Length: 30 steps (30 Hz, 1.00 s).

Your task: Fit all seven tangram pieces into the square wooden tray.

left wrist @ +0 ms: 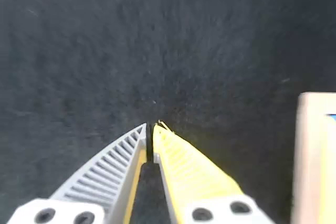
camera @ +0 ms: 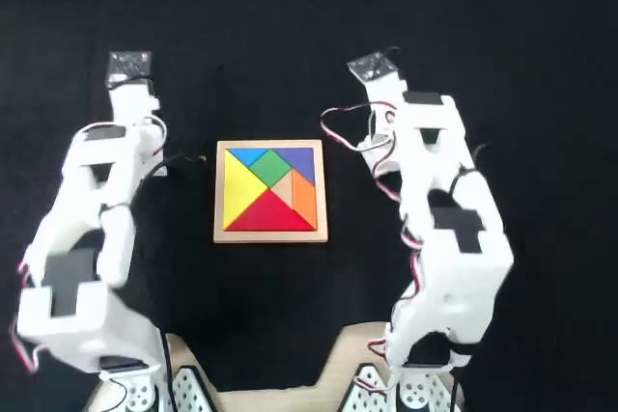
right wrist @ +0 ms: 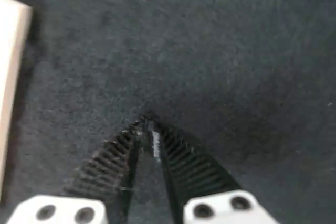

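Black cloth [camera: 541, 45] under wooden tray [camera: 270, 236]; left pincer [left wrist: 151, 127], right pincer [right wrist: 148, 118] closed, flanking.

The left arm [camera: 82, 238] and the right arm [camera: 449, 224] are white blocky shells with black motor blocks. Thin red and white cables [camera: 328, 127] loop beside the right one. The left gripper [left wrist: 151, 129] has one white ribbed finger [left wrist: 113, 163] and one yellow finger [left wrist: 184, 163]. The right gripper [right wrist: 148, 121] has two black fingers [right wrist: 105, 166].

Black cloth-covered table [camera: 526, 41], with the square wooden tray [camera: 270, 235] flat near its middle.
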Motion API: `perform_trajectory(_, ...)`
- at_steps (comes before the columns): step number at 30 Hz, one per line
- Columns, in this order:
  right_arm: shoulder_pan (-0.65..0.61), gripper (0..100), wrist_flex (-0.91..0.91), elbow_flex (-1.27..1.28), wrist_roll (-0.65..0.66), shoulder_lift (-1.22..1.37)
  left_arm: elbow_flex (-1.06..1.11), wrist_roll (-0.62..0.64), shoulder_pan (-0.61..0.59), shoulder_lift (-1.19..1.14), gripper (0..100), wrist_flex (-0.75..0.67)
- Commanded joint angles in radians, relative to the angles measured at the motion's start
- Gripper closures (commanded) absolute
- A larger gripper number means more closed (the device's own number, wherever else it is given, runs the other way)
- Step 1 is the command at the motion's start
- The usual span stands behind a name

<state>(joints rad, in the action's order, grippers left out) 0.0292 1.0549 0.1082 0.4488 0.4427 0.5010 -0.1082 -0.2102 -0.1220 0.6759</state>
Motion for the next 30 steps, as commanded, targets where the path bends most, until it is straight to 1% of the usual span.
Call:
perform_trajectory(1, 0.057, 98.8, 0.075, -0.101, 0.074, 0.050, -0.143, -0.012, -0.007, -0.109, 97, 0.077)
perform_trajectory(3, 0.061, 98.8, 0.138, -0.119, 0.123, 0.064, -0.200, -0.034, -0.010, -0.117, 97, 0.178)
perform_trajectory(5, 0.063, 98.8, 0.190, -0.116, 0.166, 0.070, -0.236, -0.110, -0.005, -0.118, 97, 0.282)
perform_trajectory(7, 0.072, 98.8, 0.219, -0.097, 0.189, 0.074, -0.242, -0.158, 0.001, -0.118, 97, 0.336)
perform_trajectory(13, 0.118, 98.8, 0.229, 0.013, 0.235, 0.041, -0.166, -0.169, 0.001, -0.118, 97, 0.342)
perform_trajectory(16, 0.138, 98.8, 0.224, 0.099, 0.276, -0.005, -0.130, -0.221, 0.002, -0.114, 97, 0.342)
perform_trajectory(19, 0.149, 98.8, 0.216, 0.193, 0.308, -0.058, -0.104, -0.241, -0.004, -0.110, 97, 0.344)
perform_trajectory(25, 0.143, 98.8, 0.127, 0.400, 0.319, -0.197, -0.065, -0.245, -0.019, -0.109, 97, 0.359)
perform_trajectory(30, 0.143, 98.8, 0.060, 0.524, 0.321, -0.311, -0.038, -0.245, -0.019, -0.084, 97, 0.364)
